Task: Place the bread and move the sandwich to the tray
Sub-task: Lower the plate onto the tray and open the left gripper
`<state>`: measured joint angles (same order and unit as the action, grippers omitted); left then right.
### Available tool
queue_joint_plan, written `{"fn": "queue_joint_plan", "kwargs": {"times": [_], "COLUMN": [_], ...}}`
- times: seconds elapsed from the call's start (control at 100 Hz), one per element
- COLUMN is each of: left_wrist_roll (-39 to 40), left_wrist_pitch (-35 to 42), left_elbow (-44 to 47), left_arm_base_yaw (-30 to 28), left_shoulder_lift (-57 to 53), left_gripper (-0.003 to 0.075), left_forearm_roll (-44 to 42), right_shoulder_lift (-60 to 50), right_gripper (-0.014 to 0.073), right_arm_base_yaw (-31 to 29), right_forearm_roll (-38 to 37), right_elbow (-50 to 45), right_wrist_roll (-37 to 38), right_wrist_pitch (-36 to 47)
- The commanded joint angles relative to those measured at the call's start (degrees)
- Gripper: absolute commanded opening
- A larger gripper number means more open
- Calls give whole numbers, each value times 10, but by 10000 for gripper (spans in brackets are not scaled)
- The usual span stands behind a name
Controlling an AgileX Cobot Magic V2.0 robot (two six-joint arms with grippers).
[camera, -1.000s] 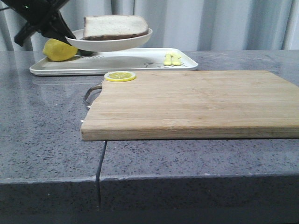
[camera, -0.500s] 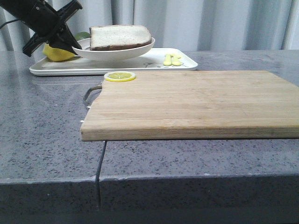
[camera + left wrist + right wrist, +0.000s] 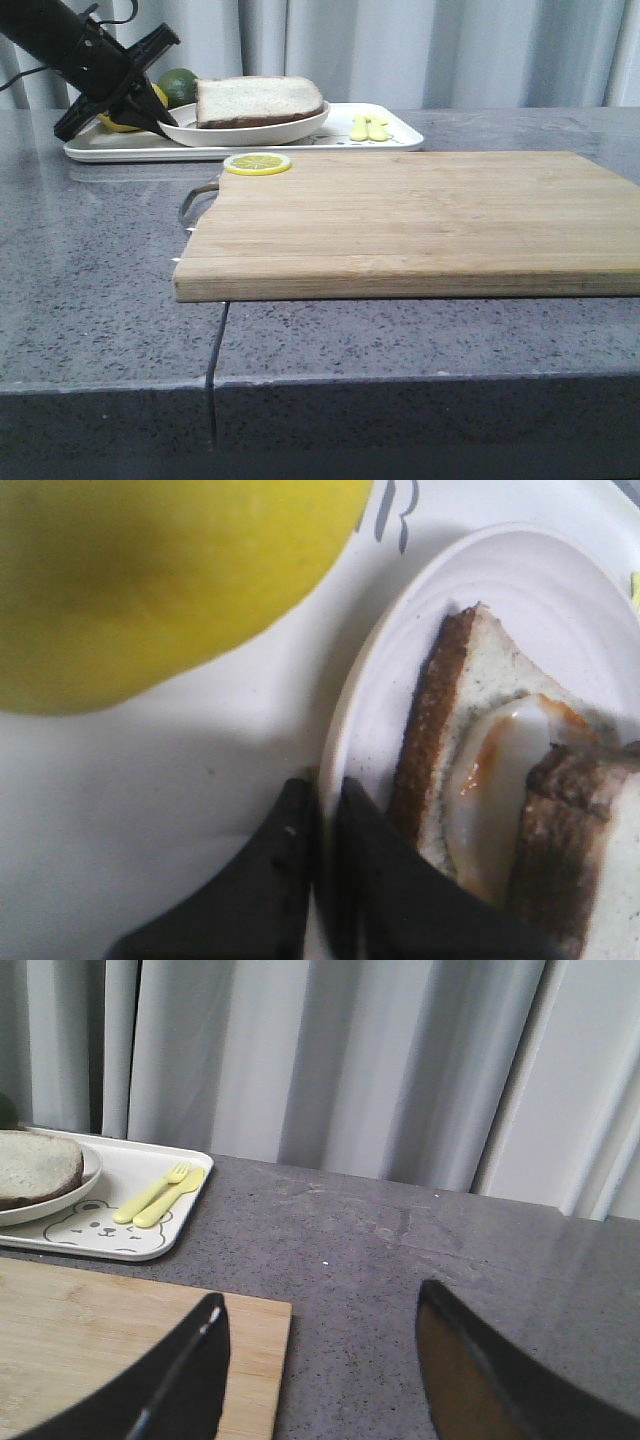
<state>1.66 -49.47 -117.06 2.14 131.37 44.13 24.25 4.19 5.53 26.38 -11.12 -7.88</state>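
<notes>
Your sandwich [image 3: 258,100] sits on its plate [image 3: 290,126], and the plate now appears to rest on the tray [image 3: 395,135] at the bench's [image 3: 100,300] far side, beside a lemon [image 3: 150,580]; your left hand [image 3: 318,810] pinches the plate's rim between narrow fingers, which is likely why the plate sits tilted; your right hand [image 3: 320,1360] hangs partly open and empty near the cutting board [image 3: 420,220]; releasing looks next.
</notes>
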Motion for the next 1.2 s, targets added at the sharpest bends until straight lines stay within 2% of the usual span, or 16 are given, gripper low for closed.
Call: {"fn": "queue_joint_plan", "kwargs": {"times": [0.0, 0.49, 0.56, 0.73, 0.83, 1.19], "left_wrist_roll": [8, 8, 8, 8, 8, 8], "left_wrist_pitch": [22, 18, 18, 18, 17, -10], "left_elbow": [-21, -21, -21, -21, -21, -25], "left_arm_base_yaw": [3, 3, 3, 3, 1, -8], "left_shoulder_lift": [-41, -41, -41, -41, -41, -43], "left_gripper": [-19, -13, 17, 169, 230, 242], "left_forearm_roll": [42, 46, 46, 46, 46, 46], "right_shoulder_lift": [1, 1, 1, 1, 1, 1], "right_gripper": [428, 428, 428, 428, 428, 428], "right_arm_base_yaw": [-4, -4, -4, -4, -4, -4], "right_forearm_roll": [-5, -5, -5, -5, -5, -5], "right_elbow": [17, 17, 17, 17, 17, 17], "right_wrist_roll": [-1, -1, -1, -1, -1, -1], "right_wrist_pitch": [43, 45, 45, 45, 45, 45]}}
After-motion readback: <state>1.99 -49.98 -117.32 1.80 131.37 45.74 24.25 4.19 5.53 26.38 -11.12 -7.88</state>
